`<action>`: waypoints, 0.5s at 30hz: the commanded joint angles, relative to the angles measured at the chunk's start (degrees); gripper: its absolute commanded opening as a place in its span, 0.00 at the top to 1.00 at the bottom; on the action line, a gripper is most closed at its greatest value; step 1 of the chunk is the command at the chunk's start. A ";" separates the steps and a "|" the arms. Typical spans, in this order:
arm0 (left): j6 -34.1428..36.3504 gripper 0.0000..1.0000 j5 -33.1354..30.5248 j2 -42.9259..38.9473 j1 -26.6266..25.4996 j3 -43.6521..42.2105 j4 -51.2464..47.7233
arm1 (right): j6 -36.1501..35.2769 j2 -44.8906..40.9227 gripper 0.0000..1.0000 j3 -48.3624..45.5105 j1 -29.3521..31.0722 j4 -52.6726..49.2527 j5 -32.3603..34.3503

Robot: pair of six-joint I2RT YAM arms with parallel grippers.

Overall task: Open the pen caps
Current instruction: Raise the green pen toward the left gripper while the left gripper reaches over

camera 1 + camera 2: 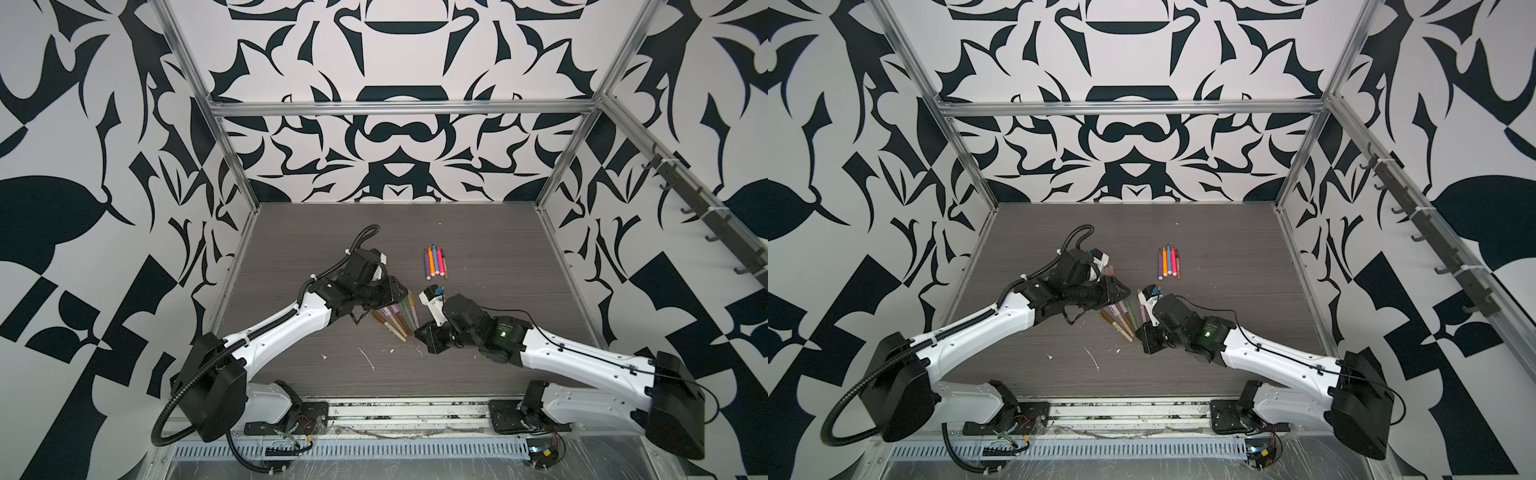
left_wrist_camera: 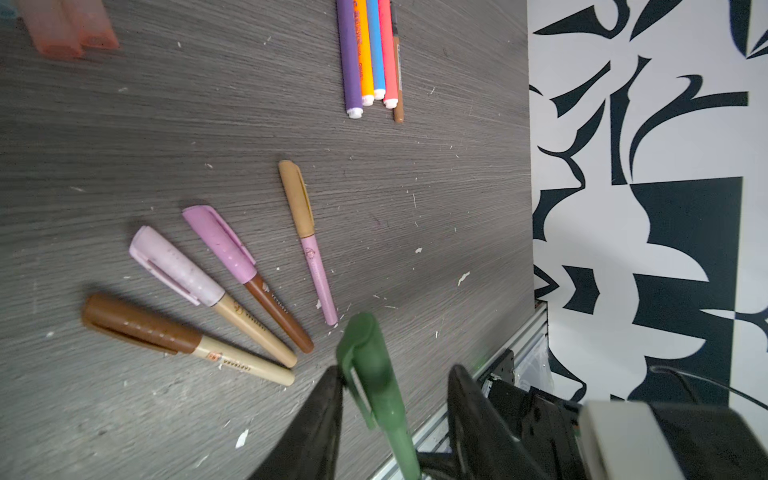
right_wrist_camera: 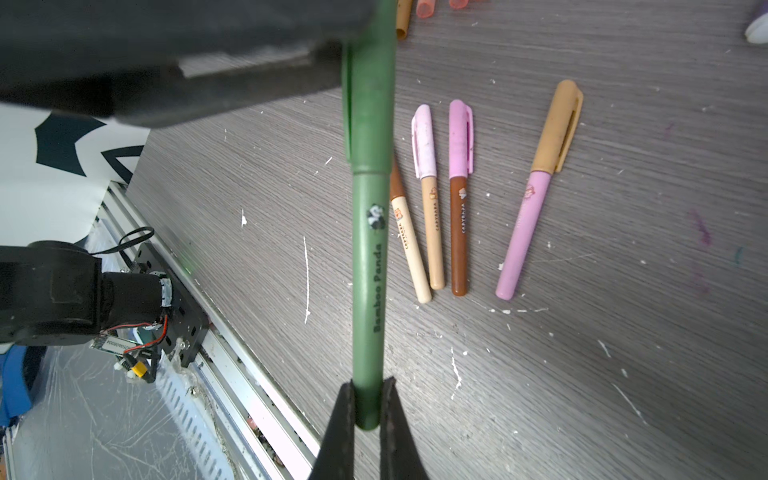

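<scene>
**One green pen spanned by both grippers, cap seated**

The green pen has dark lettering along its barrel that reads "Bamboo Panda", with a small black-and-white panda printed above it. In the right wrist view its long axis runs almost straight up the middle of the frame. The tail end is at the bottom and the green cap is toward the top, with the seam between cap and barrel closed.

The right gripper is clamped on the tail end, a finger pressed against each side. The left gripper stands apart around the cap. In the left wrist view one finger touches the clip side, and the opposite one is clear of the cap. In that view the pen slants up from the bottom centre, with its closed cap end pointing toward the middle of the frame.

Four capped pens lie fanned on the grey wood-grain table, just right of the green pen in the right wrist view, caps toward the top. The cream, tan and brown barrels each read "CAPYBARA" beside a small picture. The print on the pink barrel is too faint to read.

Five slim markers lie side by side near the middle of both top views, their long axes running toward the back wall. Loose translucent pinkish caps sit at the upper left of the left wrist view. White flecks dot the table.
</scene>
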 commanded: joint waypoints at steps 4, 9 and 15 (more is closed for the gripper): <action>-0.58 0.57 -1.59 0.64 -0.38 1.00 0.82 | 0.27 -1.58 1.00 1.31 -0.05 1.08 -0.55; -0.19 0.65 -1.63 0.29 -0.39 0.45 0.82 | 0.27 -1.24 1.00 1.93 -0.09 0.96 -0.70; 0.38 0.71 -1.21 0.12 -0.39 0.30 0.65 | 1.18 -0.96 1.00 2.38 -0.08 1.74 -1.37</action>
